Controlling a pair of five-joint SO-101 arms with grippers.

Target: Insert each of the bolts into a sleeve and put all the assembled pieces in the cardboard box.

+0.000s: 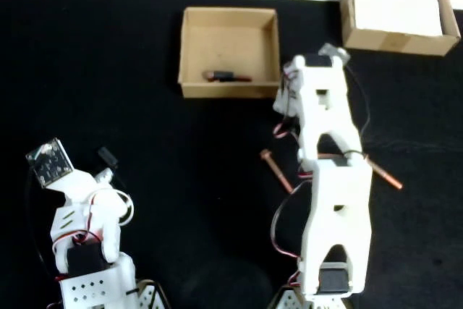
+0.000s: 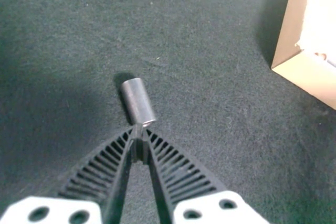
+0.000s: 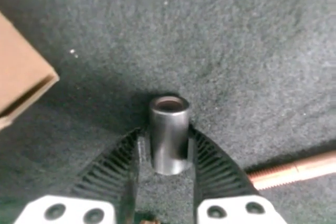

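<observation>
Sleeve point(image 3: 169, 121): steel, open end up, clamped between the right gripper point(image 3: 168, 132) fingers, just beside the cardboard box point(image 1: 228, 81) corner. One assembled piece point(image 1: 226, 76) lies in the box. Two copper bolts on the black mat: one point(image 1: 277, 171) left of the right arm, another point(image 1: 385, 176) partly under it. Left gripper point(image 2: 139, 132): fingers drawn together, tips above the mat, just short of a second sleeve point(image 2: 137, 100).

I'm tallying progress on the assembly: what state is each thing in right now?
Left gripper: shut.
Loose sleeve: on its side near the left gripper's tips, no bolt showing.
Right gripper: shut on held sleeve.
Held sleeve: open end empty.
Bolts: loose, unsleeved.
Cardboard box: open, one assembled piece inside.
Other box: open.
</observation>
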